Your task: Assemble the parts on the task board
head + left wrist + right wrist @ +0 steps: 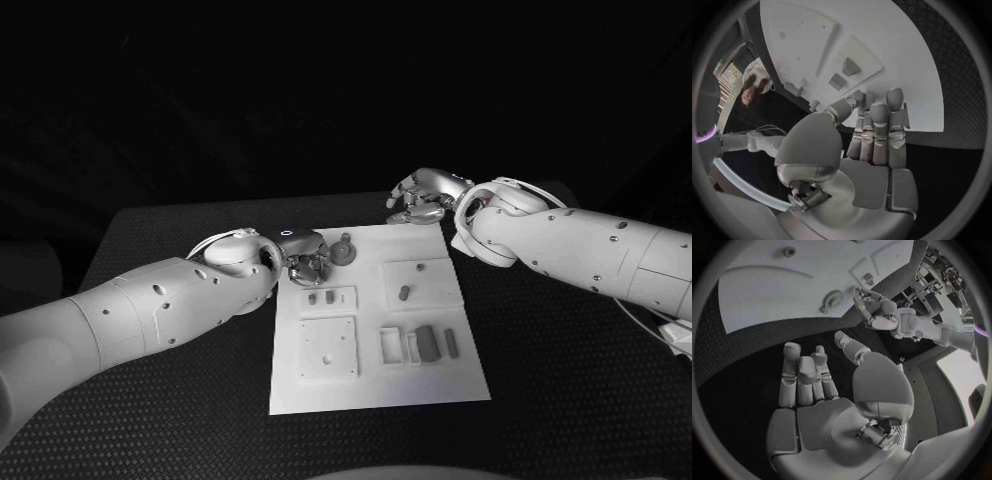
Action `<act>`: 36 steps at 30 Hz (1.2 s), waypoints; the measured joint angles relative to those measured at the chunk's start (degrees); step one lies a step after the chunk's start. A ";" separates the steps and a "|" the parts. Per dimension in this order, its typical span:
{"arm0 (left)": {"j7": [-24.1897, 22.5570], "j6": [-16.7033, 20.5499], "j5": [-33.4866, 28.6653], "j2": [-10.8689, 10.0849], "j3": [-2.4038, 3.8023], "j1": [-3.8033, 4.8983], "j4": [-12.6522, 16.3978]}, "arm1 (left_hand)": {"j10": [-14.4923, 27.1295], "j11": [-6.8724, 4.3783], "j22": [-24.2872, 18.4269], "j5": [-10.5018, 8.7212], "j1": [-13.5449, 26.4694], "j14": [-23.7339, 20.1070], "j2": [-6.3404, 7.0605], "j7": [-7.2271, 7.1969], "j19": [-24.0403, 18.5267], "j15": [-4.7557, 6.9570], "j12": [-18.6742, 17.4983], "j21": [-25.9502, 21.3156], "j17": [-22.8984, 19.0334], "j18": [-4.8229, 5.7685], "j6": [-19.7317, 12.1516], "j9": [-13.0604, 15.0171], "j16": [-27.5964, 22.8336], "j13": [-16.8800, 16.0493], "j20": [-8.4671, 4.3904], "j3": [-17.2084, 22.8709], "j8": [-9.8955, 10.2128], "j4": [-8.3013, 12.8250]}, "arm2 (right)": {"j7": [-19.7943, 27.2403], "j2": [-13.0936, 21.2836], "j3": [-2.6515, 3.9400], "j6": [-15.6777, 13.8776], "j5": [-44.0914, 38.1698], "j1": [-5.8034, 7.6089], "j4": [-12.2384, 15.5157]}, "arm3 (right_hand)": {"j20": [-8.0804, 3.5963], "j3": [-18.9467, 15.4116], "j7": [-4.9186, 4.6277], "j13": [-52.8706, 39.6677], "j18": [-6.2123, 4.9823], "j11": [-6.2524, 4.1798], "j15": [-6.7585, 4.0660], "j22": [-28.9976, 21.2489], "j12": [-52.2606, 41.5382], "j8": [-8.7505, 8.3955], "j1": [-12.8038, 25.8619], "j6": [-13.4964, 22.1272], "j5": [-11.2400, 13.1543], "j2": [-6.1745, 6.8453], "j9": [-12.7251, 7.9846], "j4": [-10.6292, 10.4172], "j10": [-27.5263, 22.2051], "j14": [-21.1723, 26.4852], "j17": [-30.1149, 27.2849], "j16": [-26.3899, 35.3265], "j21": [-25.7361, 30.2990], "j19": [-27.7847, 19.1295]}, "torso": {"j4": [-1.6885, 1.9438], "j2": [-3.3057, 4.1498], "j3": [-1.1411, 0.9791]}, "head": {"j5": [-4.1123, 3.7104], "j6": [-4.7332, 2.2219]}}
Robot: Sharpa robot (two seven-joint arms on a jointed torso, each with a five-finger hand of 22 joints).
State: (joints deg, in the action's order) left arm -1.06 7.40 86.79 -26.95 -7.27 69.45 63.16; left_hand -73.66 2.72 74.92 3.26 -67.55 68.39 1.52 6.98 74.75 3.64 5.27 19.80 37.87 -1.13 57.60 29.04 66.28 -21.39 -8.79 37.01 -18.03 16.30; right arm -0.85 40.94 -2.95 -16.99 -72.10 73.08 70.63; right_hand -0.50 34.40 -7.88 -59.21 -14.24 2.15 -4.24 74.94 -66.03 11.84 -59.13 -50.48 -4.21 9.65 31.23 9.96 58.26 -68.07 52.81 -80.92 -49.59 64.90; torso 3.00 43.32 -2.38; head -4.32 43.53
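Lying lengthwise at the centre of the black table (159, 420) is the task board (378, 385), a white rectangular plate whose near end, at 6 o'clock, is bare and flat. Just beyond that, a raised square block (327, 347) with a small hole sits at about 7 o'clock of the board's centre, and beside it at 4 o'clock lie slim grey bar-shaped parts (437, 342), side by side next to a white frame-like piece. Further up, two small dark parts (326, 296) stand in a pad on the board's left side, and a short grey peg (405, 293) rests on a square pad towards 2 o'clock.

At the board's far-left corner, around 11 o'clock, the left hand (306, 266) hangs over the edge with a round grey part (340, 249) at its fingertips (whether it grips the piece I cannot tell); its wrist view shows the fingers (879, 131) bent, side by side.

Farthest off, at 1 o'clock, the right hand (424, 197) hovers just past the board's far edge, fingers loosely curled with nothing in them.
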 measured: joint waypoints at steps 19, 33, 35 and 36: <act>-0.24 0.30 -0.15 0.08 -0.03 -0.18 -0.26 | 0.48 0.35 -0.01 0.24 0.22 0.07 0.28 0.99 -0.05 -0.08 -0.89 -0.49 0.16 -0.01 -1.04 -0.08 -0.01 0.01 -0.04 -0.06 0.73 0.07 | 0.01 0.03 0.00 0.00 0.00 0.00 -0.02 | 0.01 0.00 -0.10 -0.01 -0.01 0.00 0.20 -0.01 0.00 0.00 0.00 -0.09 0.00 0.00 0.00 0.00 0.00 -0.20 -0.01 0.00 0.00 -0.01 | -0.07 0.00 -0.07 | -0.10 -0.04; -0.10 0.47 -0.70 -0.03 -0.37 -0.67 -0.45 | 1.30 0.76 -0.02 0.05 0.62 -0.45 1.35 1.49 -0.13 -0.59 -1.15 -0.71 0.60 -0.10 -5.41 -1.28 0.00 -0.03 -0.11 -0.22 2.78 -0.15 | 0.01 0.07 0.00 0.00 0.00 0.00 -0.05 | 0.02 0.00 -0.07 0.05 -0.01 0.00 0.20 -0.02 0.00 0.00 0.00 -0.06 0.00 0.00 -0.05 0.00 0.00 -0.21 0.04 0.00 0.00 -0.02 | -0.03 -0.01 -0.01 | -0.16 -0.08; -0.08 0.47 -0.77 -0.06 -0.38 -0.68 -0.45 | 1.30 0.76 -0.02 0.05 0.62 -0.45 1.35 1.40 -0.13 -0.59 -1.15 -0.71 0.65 -0.12 -5.50 -1.28 0.00 -0.08 -0.11 -0.35 3.01 -0.28 | 0.01 0.07 0.00 0.00 0.00 0.00 -0.05 | 0.03 0.00 -0.06 0.05 0.00 0.00 0.20 -0.02 0.00 0.00 0.00 -0.05 0.00 0.00 -0.05 0.00 0.00 -0.21 0.03 0.00 0.00 -0.02 | -0.03 0.00 -0.01 | -0.17 -0.10; -0.07 0.47 -0.79 -0.08 -0.38 -0.69 -0.45 | 1.30 0.76 -0.02 0.05 0.62 -0.45 1.35 1.29 -0.13 -0.60 -1.15 -0.71 0.68 -0.13 -5.62 -1.28 0.00 -0.10 -0.11 -0.35 3.11 -0.28 | 0.01 0.07 0.00 0.00 0.00 0.00 -0.05 | 0.03 0.00 -0.06 0.05 0.00 0.00 0.20 -0.02 0.00 0.00 0.00 -0.05 0.00 0.00 -0.05 0.00 0.00 -0.21 0.03 0.00 0.00 -0.03 | -0.03 0.00 -0.01 | -0.17 -0.10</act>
State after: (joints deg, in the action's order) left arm -1.13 7.87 86.00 -27.03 -7.65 68.76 62.72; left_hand -72.35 3.48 74.91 3.31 -66.93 67.94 2.87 8.27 74.62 3.05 4.12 19.08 38.55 -1.26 51.98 27.76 66.28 -21.50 -8.90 36.66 -14.92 16.02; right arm -0.84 41.01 -2.95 -16.98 -72.10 73.08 70.58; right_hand -0.47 34.40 -7.94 -59.17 -14.25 2.15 -4.04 74.92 -66.03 11.84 -59.13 -50.53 -4.21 9.65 31.18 9.96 58.26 -68.28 52.84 -80.92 -49.59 64.87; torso 2.97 43.32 -2.38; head -4.49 43.43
